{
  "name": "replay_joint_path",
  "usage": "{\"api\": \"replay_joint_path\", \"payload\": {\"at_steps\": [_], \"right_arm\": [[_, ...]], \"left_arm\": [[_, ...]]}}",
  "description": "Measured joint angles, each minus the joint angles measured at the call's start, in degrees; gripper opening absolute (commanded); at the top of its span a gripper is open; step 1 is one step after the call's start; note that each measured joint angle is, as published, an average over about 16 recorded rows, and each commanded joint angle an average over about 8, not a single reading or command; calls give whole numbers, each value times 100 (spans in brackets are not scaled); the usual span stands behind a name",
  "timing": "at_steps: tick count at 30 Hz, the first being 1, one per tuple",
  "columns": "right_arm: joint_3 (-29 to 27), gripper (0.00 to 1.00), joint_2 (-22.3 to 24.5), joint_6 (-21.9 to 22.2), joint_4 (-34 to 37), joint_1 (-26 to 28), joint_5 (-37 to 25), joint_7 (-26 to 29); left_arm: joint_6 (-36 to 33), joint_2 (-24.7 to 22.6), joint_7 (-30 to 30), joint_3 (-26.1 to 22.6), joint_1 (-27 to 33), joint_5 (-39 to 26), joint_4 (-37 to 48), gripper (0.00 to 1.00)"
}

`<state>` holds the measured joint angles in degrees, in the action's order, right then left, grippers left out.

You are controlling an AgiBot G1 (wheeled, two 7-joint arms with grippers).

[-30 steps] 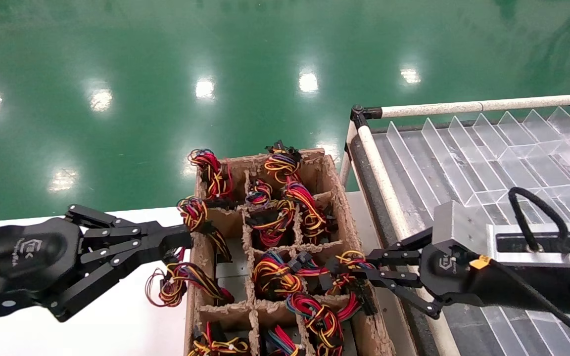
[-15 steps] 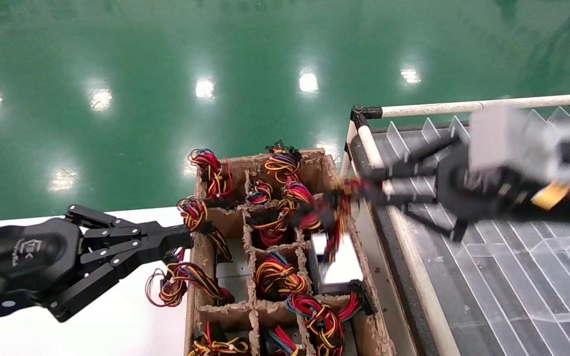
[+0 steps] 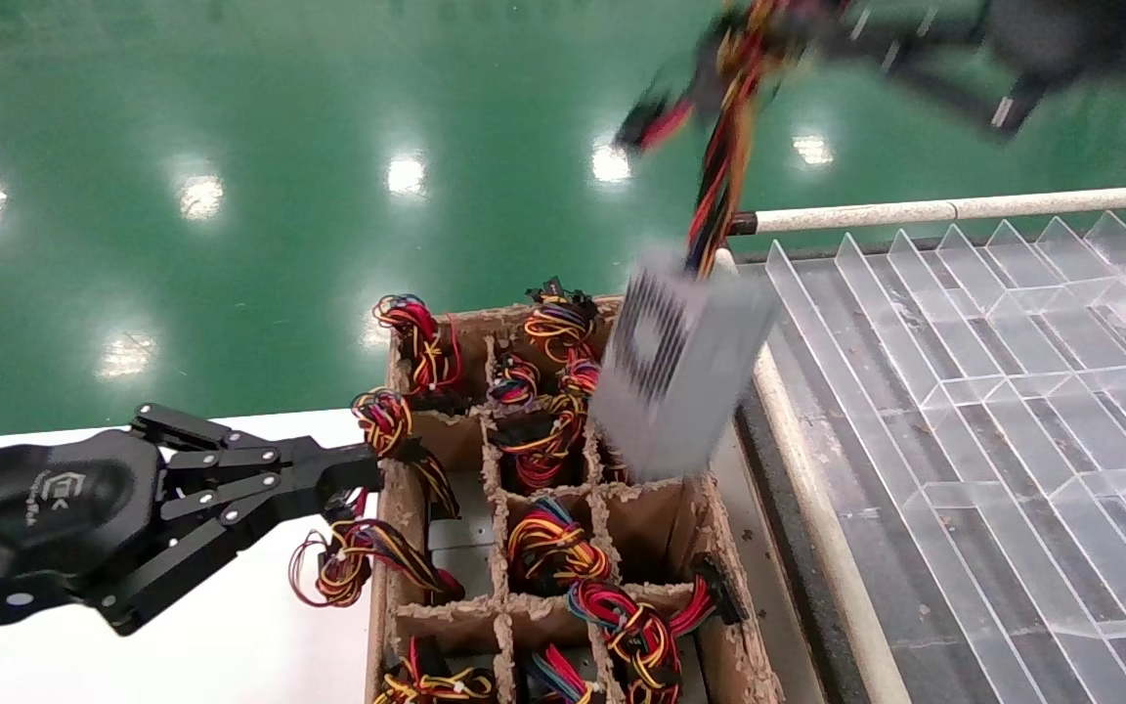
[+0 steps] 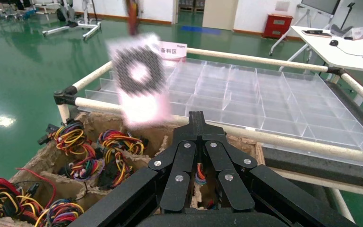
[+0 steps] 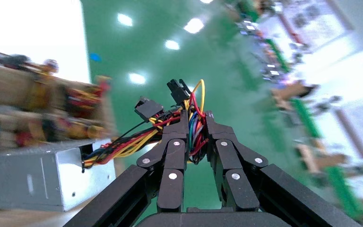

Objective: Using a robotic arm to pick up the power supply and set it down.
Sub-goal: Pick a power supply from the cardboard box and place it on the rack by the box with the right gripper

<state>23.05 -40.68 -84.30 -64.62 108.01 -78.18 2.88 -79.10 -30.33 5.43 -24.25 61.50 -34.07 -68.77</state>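
Between your right gripper's (image 5: pixel 196 124) fingers (image 5: pixel 173 156), the power supply's wire bundle (image 5: pixel 192 130) is pinched; jaws clamped on those red, yellow and black strands, black plugs (image 5: pixel 147 108) sticking out past the tips. In the head view that gripper (image 3: pixel 798 24) sits high at about 1 o'clock, blurred, with the wires (image 3: pixel 724 147) trailing down from it. The power supply (image 3: pixel 677 367) hangs by them, tilted, grille face showing, its lower corner just over the far right compartment of the cardboard divider box (image 3: pixel 719 626). That cell under it shows bare cardboard. Other cells hold coiled wire bundles (image 3: pixel 548 548).

At 3 o'clock from the box: clear plastic divider tray (image 3: pixel 1013 391) inside a white-railed frame (image 3: pixel 934 209).

At 9 o'clock: your left gripper (image 3: pixel 368 467), jaws together, tips at the box's left wall beside a loose bundle (image 3: pixel 348 567). From its own wrist camera the fingers (image 4: pixel 196 142) meet at a point, the supply's honeycomb grille (image 4: pixel 139 73) hanging beyond them.
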Motion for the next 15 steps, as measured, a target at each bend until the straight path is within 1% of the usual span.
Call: {"api": "replay_joint_path", "payload": {"at_steps": [4, 8, 12, 15], "right_arm": [[110, 0, -231, 125, 697, 474, -432, -552], [269, 0, -516, 339, 1575, 892, -895, -1166], [433, 0, -827, 664, 2582, 1221, -1314, -1759], [533, 0, -1052, 1008, 3353, 1408, -1574, -2153]], "left_arm": [[0, 0, 0, 0, 0, 0, 0, 0], [0, 0, 0, 0, 0, 0, 0, 0], [0, 0, 0, 0, 0, 0, 0, 0], [0, 0, 0, 0, 0, 0, 0, 0]]}}
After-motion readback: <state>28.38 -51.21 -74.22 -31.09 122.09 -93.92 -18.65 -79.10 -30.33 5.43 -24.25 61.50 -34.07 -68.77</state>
